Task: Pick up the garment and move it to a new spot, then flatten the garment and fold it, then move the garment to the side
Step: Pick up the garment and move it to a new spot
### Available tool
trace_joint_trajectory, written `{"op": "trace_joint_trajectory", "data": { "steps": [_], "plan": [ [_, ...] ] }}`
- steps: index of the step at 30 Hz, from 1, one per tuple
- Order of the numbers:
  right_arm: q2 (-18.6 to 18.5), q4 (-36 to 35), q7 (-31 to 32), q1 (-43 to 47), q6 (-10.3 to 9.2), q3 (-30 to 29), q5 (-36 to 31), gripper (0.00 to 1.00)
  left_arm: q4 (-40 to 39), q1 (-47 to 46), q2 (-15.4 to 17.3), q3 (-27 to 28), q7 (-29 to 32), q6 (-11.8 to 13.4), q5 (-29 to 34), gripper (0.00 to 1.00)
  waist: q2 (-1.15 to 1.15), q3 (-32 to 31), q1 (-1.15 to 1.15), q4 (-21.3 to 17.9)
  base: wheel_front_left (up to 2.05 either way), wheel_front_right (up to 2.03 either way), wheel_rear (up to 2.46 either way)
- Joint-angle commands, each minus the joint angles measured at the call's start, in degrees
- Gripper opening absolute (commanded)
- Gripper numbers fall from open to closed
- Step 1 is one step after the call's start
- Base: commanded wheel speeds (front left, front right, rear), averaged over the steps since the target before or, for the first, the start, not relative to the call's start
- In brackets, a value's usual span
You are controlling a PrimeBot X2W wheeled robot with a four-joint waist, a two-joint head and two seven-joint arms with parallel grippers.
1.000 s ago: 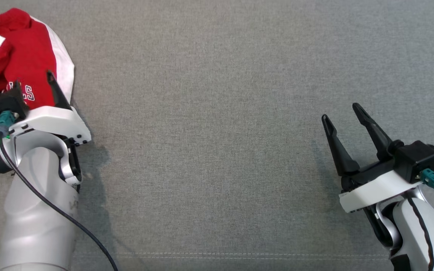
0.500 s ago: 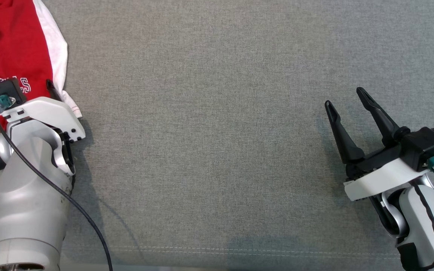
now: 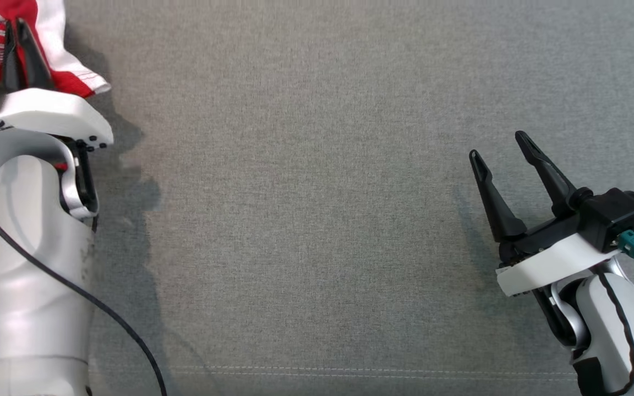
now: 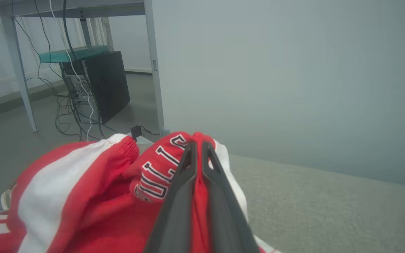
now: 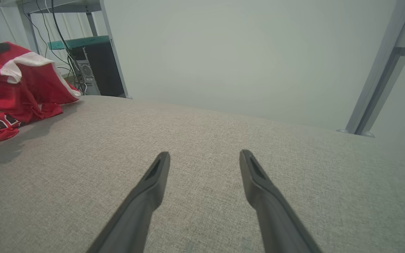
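Grey woven fabric covers the desk point(image 3: 317, 220), bare across its middle. At the upper left of the head view the red and white garment point(image 3: 55, 38) lies bunched, a fold of it pinched between the closed fingers of the left tool point(image 4: 199, 147); in the right wrist view its cloth rises tent-like there. The right tool point(image 3: 497, 146), at the lower right, is spread and holds nothing. This looks like the pick-up step; next the left tool would need to carry the garment toward the bare middle, pinch kept firm.
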Motion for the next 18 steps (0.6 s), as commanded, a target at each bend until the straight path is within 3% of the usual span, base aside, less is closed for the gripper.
{"op": "trace_joint_trajectory", "data": {
  "steps": [1,8,13,18],
  "plan": [
    [0.63,-1.03,-0.77,1.36,0.08,0.45,0.23,1.00,-5.57,3.07,1.07,0.63,-0.47,-0.98,1.63,0.00,0.00,-2.22,0.00,-0.76,0.00,0.00,0.00],
    [2.86,-0.74,-0.77,2.92,0.08,0.12,0.08,1.00,-13.26,7.79,-2.33,-1.86,-0.48,-6.19,0.84,0.00,0.00,-7.39,0.00,-3.62,0.00,0.00,0.00],
    [4.45,-0.38,-0.77,4.58,0.08,-0.30,-0.08,1.00,-11.75,8.26,-3.88,-5.56,-0.48,-9.15,-0.58,0.00,0.00,-11.01,0.00,-7.12,0.00,0.00,0.00],
    [5.57,-0.01,-0.77,5.57,0.08,-0.28,-0.24,1.00,-9.10,7.35,-4.47,-9.99,-0.48,-10.13,-4.29,0.00,0.00,-13.39,0.00,-11.04,0.00,0.00,0.00]
  ]
}}
